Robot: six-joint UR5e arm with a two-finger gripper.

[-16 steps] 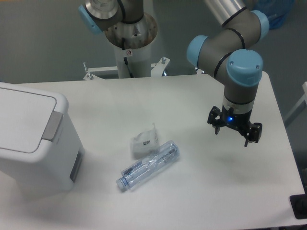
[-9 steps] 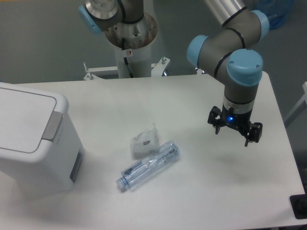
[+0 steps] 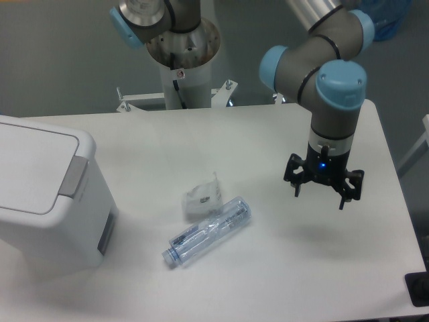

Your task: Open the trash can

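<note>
Your tool (image 3: 323, 188) hangs above the right side of the bench (image 3: 268, 134) with its fingers spread apart and nothing between them, while the trash can (image 3: 47, 194) sits at the far left, lid down, its grey push tab (image 3: 74, 176) facing right on the lid's near edge. You have the whole width of the bench to cross, so plan a sweep leftward at height and come down onto the tab from above, pressing squarely on its middle rather than on the white lid beside it (a closed fingertip would likely press more cleanly than two splayed ones). Watch the clutter between: a clear plastic bottle (image 3: 206, 231) lies on its side near the centre, touching a crumpled white wrapper (image 3: 203, 197). Pass behind them, where the bench surface is bare. The bin's left part runs out of view, so you cannot judge how much room it has there; press gently to avoid shoving it
</note>
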